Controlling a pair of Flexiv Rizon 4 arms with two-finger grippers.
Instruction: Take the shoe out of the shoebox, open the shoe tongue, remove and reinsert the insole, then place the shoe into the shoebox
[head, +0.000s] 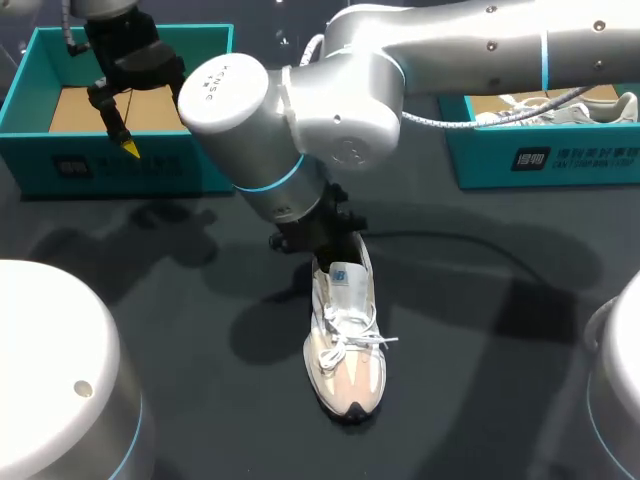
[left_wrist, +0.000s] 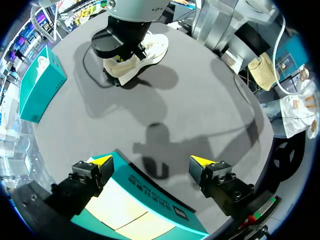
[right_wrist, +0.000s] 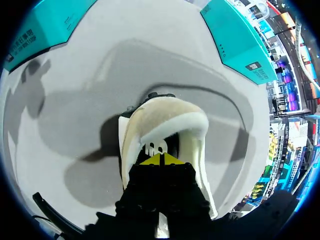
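The shoe (head: 345, 340) lies on the surface (head: 500, 330), toe toward the robot, heel opening right under the right hand (right_wrist: 161, 160), whose tips are pinched together inside; holding what, unclear. The left hand (left_wrist: 151, 161) hangs wide open, empty, over the shoebox (head: 30, 120), well apart.

You are working over a table (head: 480, 330) whose top is a plain dark grey, matte and even in tone across all three views, and it reads as a paler grey from the two wrist cameras than from the head camera. Soft-edged shadows (head: 130, 250) lie on it in several overlapping patches, some deep and some faint, spreading to different sides. That probably means the light reaches you from more than one lamp overhead, though none of them can be made out from the table itself.
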